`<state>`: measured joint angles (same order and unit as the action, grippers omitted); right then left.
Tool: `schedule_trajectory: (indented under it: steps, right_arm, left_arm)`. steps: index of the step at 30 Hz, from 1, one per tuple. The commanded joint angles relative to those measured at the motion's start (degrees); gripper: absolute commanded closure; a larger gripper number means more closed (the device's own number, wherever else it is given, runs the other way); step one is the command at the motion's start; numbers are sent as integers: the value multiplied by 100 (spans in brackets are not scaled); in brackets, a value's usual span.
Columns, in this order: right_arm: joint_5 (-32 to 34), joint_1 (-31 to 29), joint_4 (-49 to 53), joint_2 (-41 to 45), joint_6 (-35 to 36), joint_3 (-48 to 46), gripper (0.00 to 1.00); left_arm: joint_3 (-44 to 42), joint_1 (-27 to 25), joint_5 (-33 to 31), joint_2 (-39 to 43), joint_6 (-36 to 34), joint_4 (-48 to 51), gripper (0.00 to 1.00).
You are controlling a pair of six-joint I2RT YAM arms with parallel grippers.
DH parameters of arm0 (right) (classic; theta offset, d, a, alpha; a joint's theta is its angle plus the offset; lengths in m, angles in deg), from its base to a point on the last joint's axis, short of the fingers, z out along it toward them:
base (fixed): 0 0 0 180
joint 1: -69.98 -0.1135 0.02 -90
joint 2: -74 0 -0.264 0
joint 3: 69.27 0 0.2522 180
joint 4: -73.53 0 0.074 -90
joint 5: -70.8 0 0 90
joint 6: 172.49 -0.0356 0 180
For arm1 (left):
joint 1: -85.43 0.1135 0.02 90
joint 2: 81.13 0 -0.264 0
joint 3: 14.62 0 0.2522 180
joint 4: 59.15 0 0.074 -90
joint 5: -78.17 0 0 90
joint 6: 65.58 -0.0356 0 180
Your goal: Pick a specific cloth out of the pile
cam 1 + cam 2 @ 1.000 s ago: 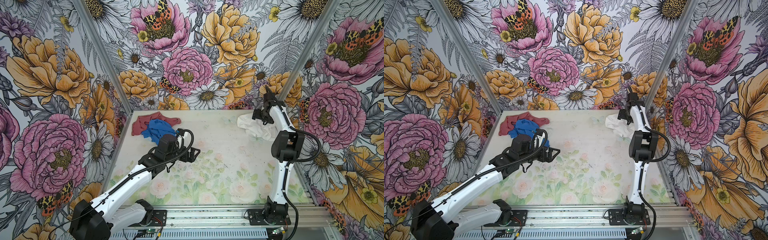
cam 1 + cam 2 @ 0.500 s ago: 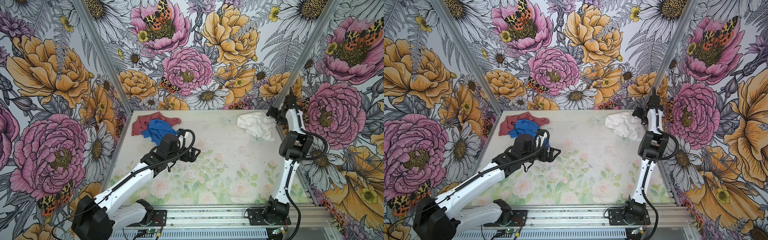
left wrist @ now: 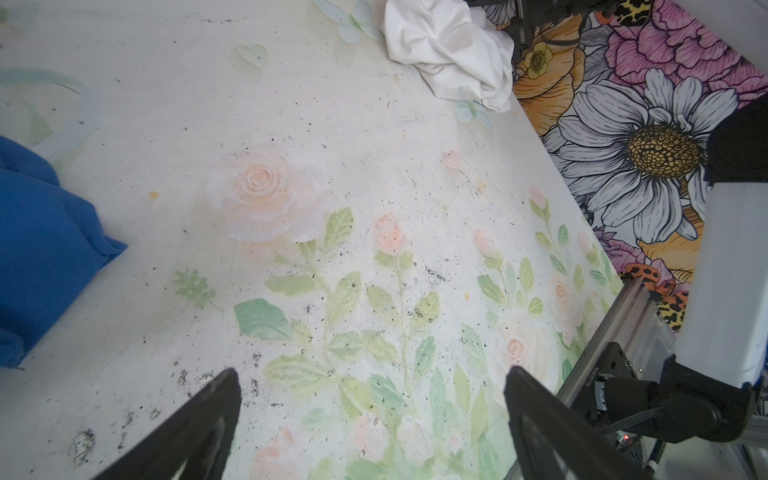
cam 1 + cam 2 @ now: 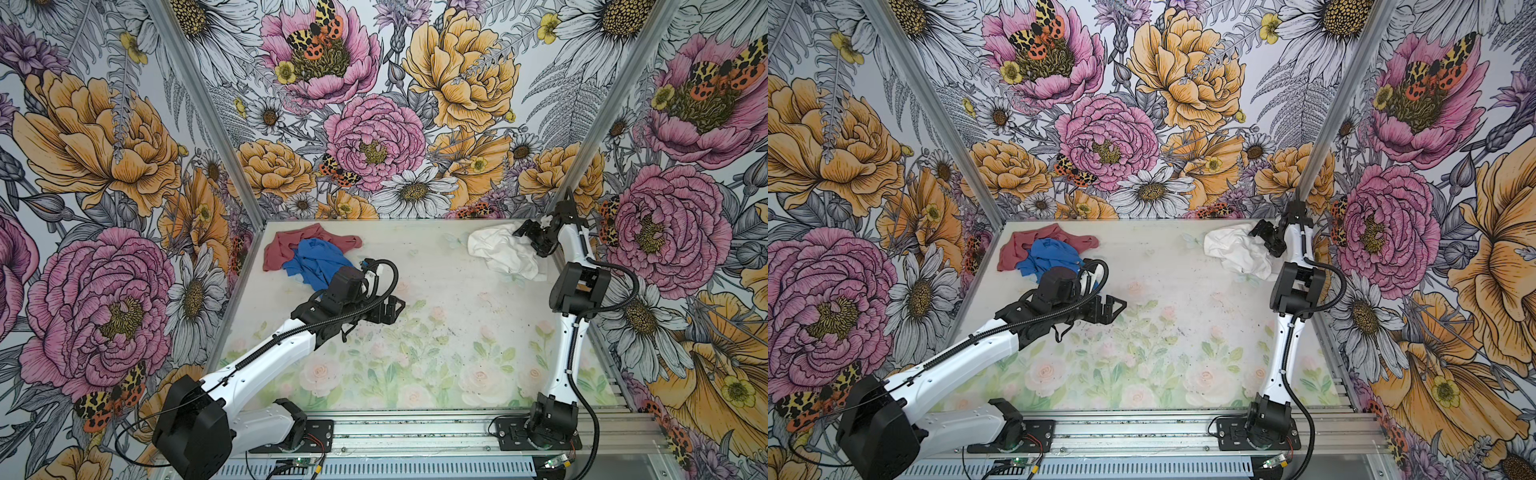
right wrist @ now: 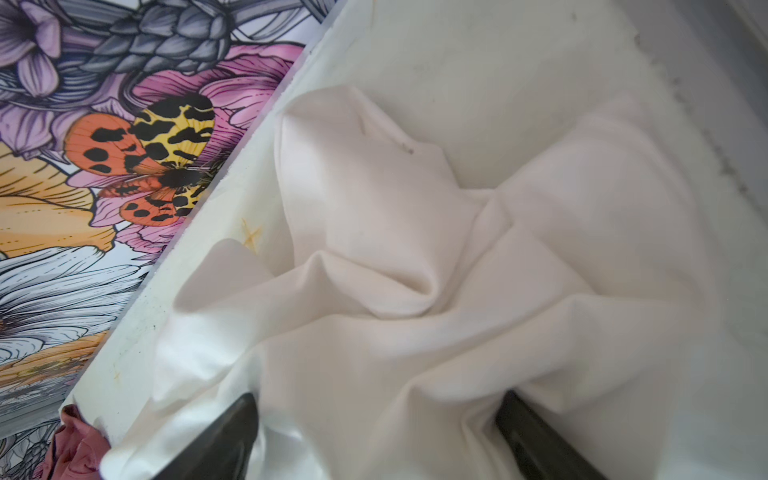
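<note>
The cloth (image 4: 500, 251) (image 4: 1237, 249), plain white and crumpled, lies at the table's back right corner. My right gripper (image 4: 530, 241) (image 4: 1268, 239) is at its right edge, close to the side wall. In the right wrist view its jaws (image 5: 376, 399) stand wide open, with folds of the white cloth (image 5: 415, 249) bunched between and under them. The pile sits at the back left: a dusty-red cloth (image 4: 286, 245) with a bright blue cloth (image 4: 311, 262) on top. My left gripper (image 4: 397, 309) (image 3: 372, 374) hangs open and empty over bare table just in front of the pile.
Flower-printed walls close in the table on the left, back and right; the right wall (image 4: 665, 232) is right behind my right arm. A metal rail (image 4: 415, 428) with both arm bases runs along the front. The blue cloth's edge (image 3: 41, 249) shows in the left wrist view.
My right gripper drew back toward the right wall, off the white cloth, and has now come back down onto the cloth's right edge. The left arm has barely moved.
</note>
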<state>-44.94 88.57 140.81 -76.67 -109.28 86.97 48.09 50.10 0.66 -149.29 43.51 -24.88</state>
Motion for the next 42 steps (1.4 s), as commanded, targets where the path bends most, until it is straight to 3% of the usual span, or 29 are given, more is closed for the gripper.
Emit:
schedule_trajectory:
  steps: [1,4,11,18,21,24,26,32,39,42]
  right_arm:
    - [-112,-101,-8,106,-60,175,10]
    - [63,-109,-7,408,83,59,8]
    - [1282,-293,-17,1461,607,-466,5]
    - [2311,-857,-80,2325,1373,-1146,4]
    - [2181,-1170,-390,2648,1415,-1607,5]
    - [1003,-1407,-602,2531,1096,-1690,8]
    - [761,-1645,-597,2264,1001,-1618,10]
    - [1134,-2270,-610,1589,673,-1543,13]
    - [1487,-2387,-650,929,112,-1269,15]
    - [1927,-2369,-641,923,42,-1446,15]
  left_arm:
    - [160,-72,-138,30,-37,-109,1]
    - [124,-80,-161,105,-27,-115,1]
    - [116,-73,-259,341,-20,-100,1]
    - [-2,8,-293,616,-33,13,1]
    - [-82,51,-291,702,-28,6,1]
    - [-185,87,-295,712,-22,-44,1]
    - [-239,108,-273,702,-13,-114,1]
    - [-297,129,-221,745,29,-144,1]
    - [-559,161,-309,1003,156,-153,1]
    - [-645,175,-349,1106,205,-153,1]
